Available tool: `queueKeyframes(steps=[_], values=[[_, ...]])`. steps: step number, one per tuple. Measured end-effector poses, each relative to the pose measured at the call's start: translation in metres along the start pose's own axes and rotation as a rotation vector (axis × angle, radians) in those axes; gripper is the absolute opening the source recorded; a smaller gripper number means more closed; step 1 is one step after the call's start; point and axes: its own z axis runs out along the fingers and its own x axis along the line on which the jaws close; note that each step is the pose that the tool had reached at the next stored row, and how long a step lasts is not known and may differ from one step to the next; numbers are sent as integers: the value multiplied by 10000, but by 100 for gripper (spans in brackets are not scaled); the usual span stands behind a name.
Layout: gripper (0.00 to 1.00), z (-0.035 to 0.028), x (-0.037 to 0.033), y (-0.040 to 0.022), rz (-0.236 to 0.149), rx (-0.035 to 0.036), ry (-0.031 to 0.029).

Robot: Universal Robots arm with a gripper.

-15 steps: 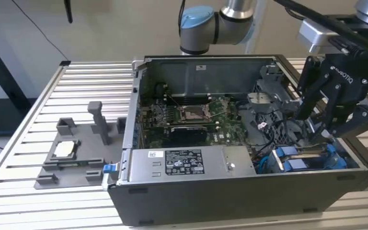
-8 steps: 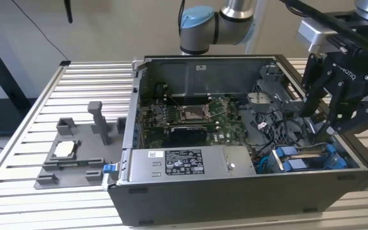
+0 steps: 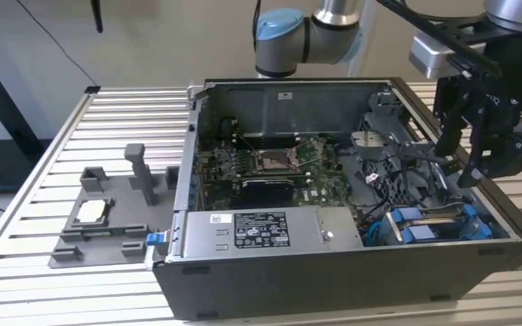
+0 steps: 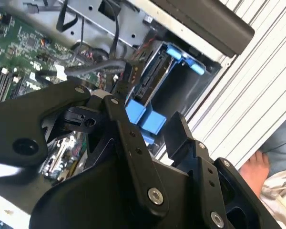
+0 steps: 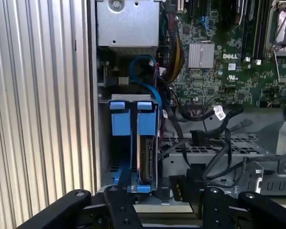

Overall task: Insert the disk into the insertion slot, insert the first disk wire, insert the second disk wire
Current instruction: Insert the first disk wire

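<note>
The tool hangs above the open computer case on the slatted worktop, its fingers apart and holding nothing. The disk stands on edge inside the slot, blue tabs showing, with loose cables just beside it.

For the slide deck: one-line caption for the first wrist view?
Disk in the insertion slot of the open case, black cables loose beside it, motherboard nearby.
</note>
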Motion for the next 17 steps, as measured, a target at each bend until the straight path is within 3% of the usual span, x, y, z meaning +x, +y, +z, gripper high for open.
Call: queueKeyframes(steps=[3,5,8,12,15,17], values=[[58,15,-108,4,-13,225,8],[58,26,-165,7,-35,410,46],[58,47,-189,13,-81,651,91],[58,73,-189,24,-162,848,81],[58,88,-188,29,-214,859,76],[58,100,-188,31,-281,849,118]])
